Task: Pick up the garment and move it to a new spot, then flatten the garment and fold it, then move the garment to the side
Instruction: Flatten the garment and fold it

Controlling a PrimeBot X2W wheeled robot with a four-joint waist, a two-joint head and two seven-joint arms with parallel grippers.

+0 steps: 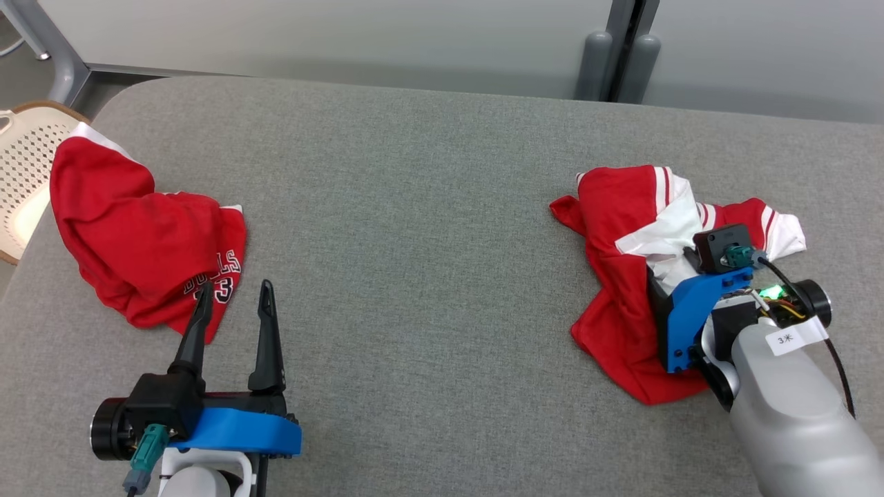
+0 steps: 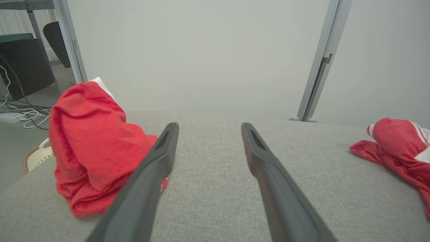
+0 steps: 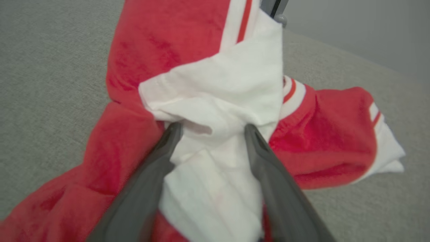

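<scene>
A crumpled red and white garment (image 1: 621, 207) lies on the right side of the grey table (image 1: 428, 241). My right gripper (image 3: 212, 126) is open and pressed down into it, with a white fold (image 3: 218, 101) bunched between the fingers. In the head view its fingertips show beyond the blue mount (image 1: 697, 304). A second red garment (image 1: 138, 235) with "BULLS" lettering lies heaped at the far left. My left gripper (image 1: 235, 286) hovers open just right of that heap (image 2: 90, 134), and its left finger (image 2: 147, 181) overlaps the heap's edge.
A perforated cream chair (image 1: 21, 179) stands off the table's left edge. Behind the table are a pale wall and a grey post (image 1: 615, 55). Cables (image 2: 20, 114) lie on the floor at the far left. Bare grey cloth stretches between the two heaps.
</scene>
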